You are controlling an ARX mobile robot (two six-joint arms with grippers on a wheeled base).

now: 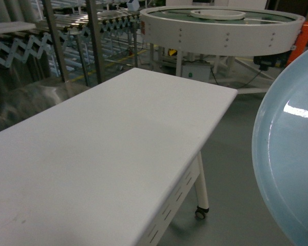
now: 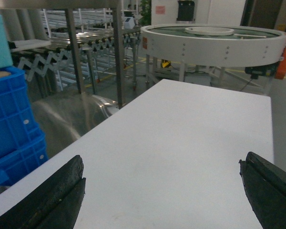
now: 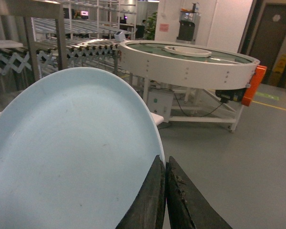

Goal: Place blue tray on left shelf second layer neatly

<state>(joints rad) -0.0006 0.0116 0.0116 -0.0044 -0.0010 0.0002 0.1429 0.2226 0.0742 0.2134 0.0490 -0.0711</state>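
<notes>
Holding the blue tray (image 3: 71, 152) by its rim, the right gripper (image 3: 165, 191) has its two dark fingers (image 3: 150, 200) pressed together on the tray's edge at about 5 o'clock of the dish in the right wrist view. The tray is lifted off the table and tilted; its pale glossy surface fills the left and centre of that view. In the head view the same tray (image 1: 292, 154) bulges in from 3 o'clock, standing nearly on edge, apart from the white table (image 1: 108, 154), with a bright glint near its top.

The left gripper (image 2: 162, 191) hangs over the white tabletop (image 2: 181, 143) with its fingers (image 2: 57, 195) wide apart, one black pad at 8 o'clock and the other at 4 o'clock of the left wrist view, nothing between them.

Steel rack uprights (image 2: 118, 52) stand past the table's far-left edge, at about 11 o'clock. Deep blue crates (image 2: 12, 124) are stacked at 9 o'clock in the left wrist view, beside the table. Roller conveyors with scissor-frame legs (image 1: 20, 48) run behind the uprights. A large round white turntable (image 1: 220, 28) on legs sits at 1 o'clock beyond the table's far end, on the grey floor (image 1: 236, 169). Whether the rack's second layer shows cannot be told
</notes>
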